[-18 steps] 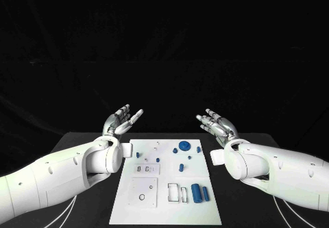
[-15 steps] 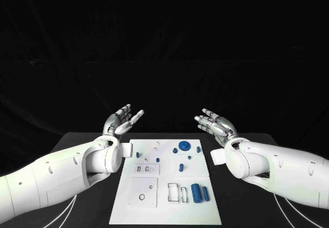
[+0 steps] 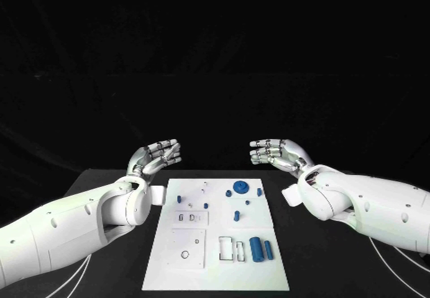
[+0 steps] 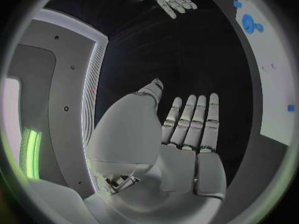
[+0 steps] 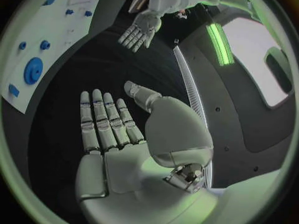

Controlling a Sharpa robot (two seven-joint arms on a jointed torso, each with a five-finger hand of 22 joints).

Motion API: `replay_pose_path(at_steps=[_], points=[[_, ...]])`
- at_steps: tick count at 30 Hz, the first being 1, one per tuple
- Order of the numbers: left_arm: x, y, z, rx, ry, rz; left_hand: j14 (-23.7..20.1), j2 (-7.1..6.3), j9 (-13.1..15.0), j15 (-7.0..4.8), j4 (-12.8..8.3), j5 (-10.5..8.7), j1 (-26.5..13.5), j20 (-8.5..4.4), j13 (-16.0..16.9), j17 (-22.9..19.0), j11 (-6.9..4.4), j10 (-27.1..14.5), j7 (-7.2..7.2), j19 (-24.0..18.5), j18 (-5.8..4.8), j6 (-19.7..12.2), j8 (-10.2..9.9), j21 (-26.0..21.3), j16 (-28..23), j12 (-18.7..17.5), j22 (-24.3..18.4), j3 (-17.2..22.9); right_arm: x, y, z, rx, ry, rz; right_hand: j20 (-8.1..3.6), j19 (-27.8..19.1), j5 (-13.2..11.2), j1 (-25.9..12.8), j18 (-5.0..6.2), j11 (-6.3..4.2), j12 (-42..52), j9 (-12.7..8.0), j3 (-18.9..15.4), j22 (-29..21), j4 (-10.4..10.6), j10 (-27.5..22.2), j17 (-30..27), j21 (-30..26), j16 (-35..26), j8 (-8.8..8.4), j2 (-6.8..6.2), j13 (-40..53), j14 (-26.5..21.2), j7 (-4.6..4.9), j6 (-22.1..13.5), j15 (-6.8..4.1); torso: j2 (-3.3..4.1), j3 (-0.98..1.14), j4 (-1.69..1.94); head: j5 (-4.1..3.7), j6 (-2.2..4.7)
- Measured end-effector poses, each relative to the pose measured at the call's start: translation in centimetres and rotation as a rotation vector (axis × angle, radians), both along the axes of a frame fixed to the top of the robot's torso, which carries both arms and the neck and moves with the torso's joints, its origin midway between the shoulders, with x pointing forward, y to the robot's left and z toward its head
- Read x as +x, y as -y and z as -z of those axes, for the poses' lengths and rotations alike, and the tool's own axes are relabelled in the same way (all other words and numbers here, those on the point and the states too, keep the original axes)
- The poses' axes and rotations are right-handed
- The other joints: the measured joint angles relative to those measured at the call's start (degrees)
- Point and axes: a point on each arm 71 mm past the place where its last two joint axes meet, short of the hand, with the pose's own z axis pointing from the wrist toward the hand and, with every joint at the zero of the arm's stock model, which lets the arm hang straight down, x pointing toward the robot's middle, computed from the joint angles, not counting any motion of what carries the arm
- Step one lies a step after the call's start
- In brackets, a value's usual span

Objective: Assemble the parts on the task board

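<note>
Both hands are raised past the far end of the task board (image 3: 218, 261), holding nothing. Left hand (image 3: 152, 158) sits off the board's far left corner, palm facing inward, fingers (image 4: 196, 119) straight and side by side with thin gaps, thumb out to the side. Right hand (image 3: 278, 153) sits off the far right corner, fingers (image 5: 102, 117) extended and slightly fanned, thumb apart, nothing in the palm. Neither hand touches the board or any part.

The board lies flat on the black table (image 3: 107, 248), between the two forearms. Parts are all on the board, well apart from both sets of fingers. A large round blue part (image 3: 240, 187) sits near the far edge, closer to the right hand. Small blue pieces (image 3: 228, 195) are scattered just nearer than it, and more small ones (image 3: 179, 200) lie toward the left side. A blue peg (image 3: 237, 217) stands mid-board. Two blue cylinders (image 3: 261, 249) lie side by side on the near right part, beside a rectangular outlined slot (image 3: 233, 249). A raised white square plate (image 3: 187, 250) with a small ring sits on the near left.

Background behind the table is black. The wrist views show a grey curved wall panel (image 4: 62, 84) with a green light strip (image 5: 218, 42).
</note>
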Motion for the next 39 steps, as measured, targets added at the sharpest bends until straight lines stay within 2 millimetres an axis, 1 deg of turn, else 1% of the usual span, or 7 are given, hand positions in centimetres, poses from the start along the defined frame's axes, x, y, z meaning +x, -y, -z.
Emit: replay_pose_path(at_steps=[8,14,21,24,29,31,39], points=[[-0.9,0.2,-0.7,0.0,0.017,0.062,8.36,-1.02,1.11,-2.59,-2.27,0.0,2.01,-0.91,-0.59,1.78,-2.68,8.57,1.96,6.28,0.56,7.0,2.28,2.69,3.17,0.6,0.63,2.76,0.3,-0.6,-0.9,-0.212,0.114,-0.074,-1.85,6.82,0.93,0.72,0.36,-1.94,-0.85,1.02,1.21,3.79,-0.92,9.56,1.13,7.28,2.11,1.48,-1.54,0.1,9.37,1.47,7.9,-2.5,1.19,-0.17,0.49,-0.43,0.02],[-2.2,0.8,-1.6,0.003,0.03,0.121,13.2,-2.25,1.55,-4.18,-2.7,0.0,1.64,-2.79,-1.05,3.62,-3.84,12.14,1.43,10.21,0.55,9.22,2.88,4.89,5.51,-0.74,1.22,5.44,0.9,-1.1,-1.8,-0.384,0.175,-0.113,-3.81,10.23,3.38,0.58,1.21,-3.52,-1.76,1.63,0.48,7.81,-1.65,14.95,2.94,14.13,4.36,2.25,-2.41,0.38,16.37,2.33,11.51,-4.69,2.37,-0.34,1.02,-0.68,0.13],[-3.5,1.4,-3.0,-0.005,0.046,0.174,13.29,-2.6,1.55,-4.28,-2.87,0.0,1.25,-2.94,-1.08,3.95,-3.92,12.22,1.43,10.35,0.54,9.22,2.88,4.96,5.64,-1.28,1.22,5.71,1.3,-2.0,-2.4,-0.585,0.233,-0.149,-6.6,15.02,4.8,-0.2,1.21,-5.48,-2.43,2.46,-1.03,13.1,-1.07,19.25,8.21,22.85,10.71,2.5,-4.39,1.03,26.53,1.07,13.35,-7.6,4.09,-0.62,1.54,-1.01,0.21],[-4.0,1.6,-3.5,-0.009,0.052,0.191,13.29,-2.74,1.55,-4.28,-2.86,0.0,1.11,-2.98,-1.12,4.03,-3.92,12.22,1.43,10.38,0.55,9.22,2.88,4.96,5.64,-1.67,1.22,5.79,1.4,-2.8,-2.7,-0.673,0.262,-0.164,-9.03,20.53,8.7,-1.69,1.22,-6.91,-2.73,3.59,-2.45,18.91,0.2,21.67,17.09,32.18,22.15,2.71,-6.47,2.74,36.61,0.0,13.92,-9.99,4.92,-0.73,1.76,-1.19,0.18],[-4.3,1.9,-3.9,-0.011,0.054,0.208,13.29,-3.19,1.55,-4.27,-2.87,0.0,0.67,-3.14,-1.12,4.26,-3.89,12.18,1.54,10.55,0.54,9.1,2.88,5.14,5.64,-2.22,1.22,6.03,1.5,-3.9,-2.8,-0.79,0.303,-0.184,-9.33,25.69,8.71,-1.52,1.22,-7.05,-1.45,4.66,-2.52,29.75,1.71,19.92,27.23,41.53,34.01,3.52,-7.29,4.36,37.01,-0.08,13.01,-10.16,6.23,-0.94,2.03,-1.6,0.14],[-4.4,2.0,-4.0,-0.011,0.053,0.212,13.28,-3.2,1.55,-4.27,-2.87,0.0,0.66,-3.14,-1.11,4.27,-3.71,11.99,1.64,10.55,0.53,9.0,2.88,5.23,5.64,-2.22,1.22,6.03,1.6,-4.4,-2.8,-0.832,0.317,-0.189,-9.06,27.49,8.34,-1.38,0.3,-6.74,-0.72,5.32,-2.12,35.16,2.43,18.65,34.27,45.68,41.39,4.23,-7.68,5.15,37.23,0.09,12.48,-9.95,6.77,-1.02,2.18,-1.87,0.14],[-4.5,2.3,-4.1,-0.013,0.05,0.224,13.28,-3.2,1.55,-4.27,-3.03,-0.01,0.66,-3.14,-1.11,4.32,-3.71,11.99,1.64,10.54,0.53,9.0,2.66,5.23,5.64,-2.72,1.21,6.19,1.8,-5.5,-2.7,-0.946,0.36,-0.199,-8.3,31.47,8.09,-1.08,-0.58,-5.94,-0.16,6.33,-1.53,44.88,3.65,15.21,48.22,52.56,55.06,4.5,-8.58,5.69,37.3,0.62,11.28,-9.42,8.33,-1.34,2.83,-3.21,0.37]])
